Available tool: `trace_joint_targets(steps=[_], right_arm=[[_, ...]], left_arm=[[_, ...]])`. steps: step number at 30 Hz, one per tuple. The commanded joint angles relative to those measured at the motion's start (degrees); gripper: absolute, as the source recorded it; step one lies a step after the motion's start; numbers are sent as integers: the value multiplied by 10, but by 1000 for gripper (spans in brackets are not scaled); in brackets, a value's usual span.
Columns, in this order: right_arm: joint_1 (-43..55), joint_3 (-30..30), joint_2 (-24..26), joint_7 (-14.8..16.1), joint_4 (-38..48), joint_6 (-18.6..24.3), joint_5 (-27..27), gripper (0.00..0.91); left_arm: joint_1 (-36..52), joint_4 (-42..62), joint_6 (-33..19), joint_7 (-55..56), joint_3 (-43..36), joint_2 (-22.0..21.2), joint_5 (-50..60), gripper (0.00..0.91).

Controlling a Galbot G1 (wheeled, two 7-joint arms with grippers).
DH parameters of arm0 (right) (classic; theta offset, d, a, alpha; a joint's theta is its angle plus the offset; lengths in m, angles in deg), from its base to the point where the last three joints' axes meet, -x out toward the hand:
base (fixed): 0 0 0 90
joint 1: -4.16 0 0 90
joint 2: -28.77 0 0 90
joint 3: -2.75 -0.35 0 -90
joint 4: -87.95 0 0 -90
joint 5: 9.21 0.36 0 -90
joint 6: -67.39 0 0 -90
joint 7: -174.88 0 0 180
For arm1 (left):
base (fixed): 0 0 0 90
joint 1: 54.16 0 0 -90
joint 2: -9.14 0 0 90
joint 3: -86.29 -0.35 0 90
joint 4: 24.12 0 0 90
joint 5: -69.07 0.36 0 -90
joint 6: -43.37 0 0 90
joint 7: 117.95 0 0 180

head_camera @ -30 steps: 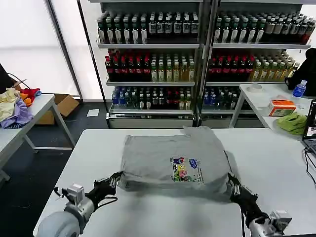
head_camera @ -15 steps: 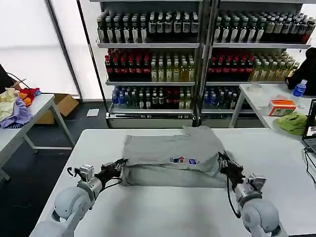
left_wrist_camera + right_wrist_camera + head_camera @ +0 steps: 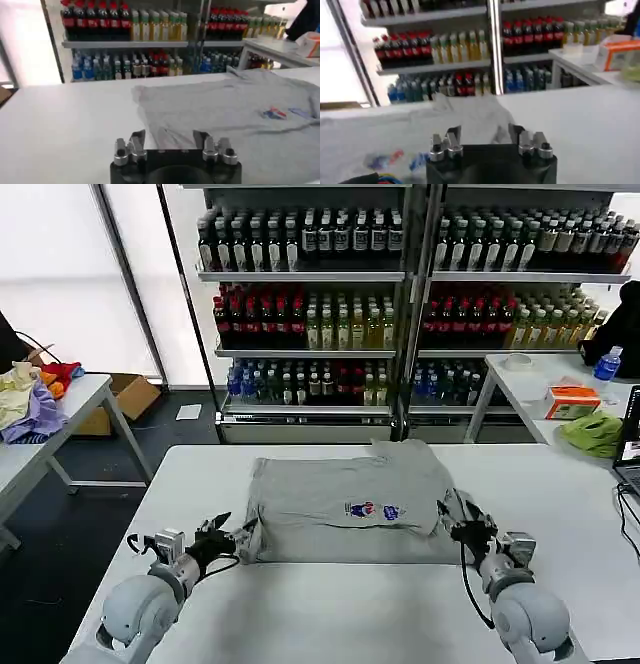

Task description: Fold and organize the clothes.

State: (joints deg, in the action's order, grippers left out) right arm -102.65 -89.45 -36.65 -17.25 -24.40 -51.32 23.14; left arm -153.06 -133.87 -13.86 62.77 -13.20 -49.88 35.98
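A light grey T-shirt (image 3: 335, 484) lies folded on the white table (image 3: 330, 604), its small multicolour print (image 3: 372, 510) close to the near fold. My left gripper (image 3: 225, 536) is open just off the shirt's left near corner, holding nothing. My right gripper (image 3: 455, 519) is open at the shirt's right near corner, its fingers apart. In the left wrist view the left gripper (image 3: 169, 137) faces the shirt (image 3: 225, 120), whose cloth lies ahead of the spread fingers. In the right wrist view the right gripper (image 3: 484, 131) points at the shirt (image 3: 470, 117), with loose cloth between the fingers.
A side table on the left carries a heap of yellow, lilac and red garments (image 3: 30, 399). On the right table sit a lime-green cloth (image 3: 592, 432), an orange box (image 3: 572, 399) and a blue bottle (image 3: 606, 364). Shelves of drink bottles (image 3: 400, 304) stand behind.
Both grippers carried the shirt's near edge away from me, folding it over so part of the print is covered, then opened and let go. They now sit at the shirt's sides.
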Motion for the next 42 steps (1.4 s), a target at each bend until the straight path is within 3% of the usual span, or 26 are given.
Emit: trace_joint_targets(steps=[1,3,4,5,6,7,8,9,10,11,31,42], right_arm=[[-101,-47,-14,-26,-24,-29,-25,907],[-110,-48,-17,-22,-24,-28,-24,907],[-112,-47,-17,-19,-25,-27,-24,816],[-114,-44,-19,-16,-26,-25,-24,574],[-113,-42,-21,-17,-27,-24,-24,50],[-111,-38,-24,-17,-27,-24,-25,0],[-108,-35,-25,-18,-26,-23,-26,0],[-104,-31,-26,-19,-25,-21,-31,0],[-100,-28,-28,-20,-24,-20,-36,0],[-98,-25,-28,-20,-24,-18,-38,0],[-114,-11,-25,-16,-49,-7,-36,0],[-254,-24,-36,-5,-151,-3,-48,0]], left_arm=[[-79,-44,2,17,-11,-25,42,907],[-79,-35,2,16,-18,-31,56,907],[-79,-30,2,16,-19,-32,59,907],[-78,-26,2,16,-21,-35,61,907],[-77,-22,2,17,-22,-37,64,887],[-77,-17,2,17,-22,-39,63,554],[-75,-13,2,17,-23,-41,63,373],[-74,-10,1,18,-24,-42,63,121],[-73,-9,1,18,-25,-44,63,30],[-71,-5,1,19,-27,-46,63,10],[-106,-24,-23,45,-13,-49,70,10],[-255,-137,-9,39,72,-27,74,10]])
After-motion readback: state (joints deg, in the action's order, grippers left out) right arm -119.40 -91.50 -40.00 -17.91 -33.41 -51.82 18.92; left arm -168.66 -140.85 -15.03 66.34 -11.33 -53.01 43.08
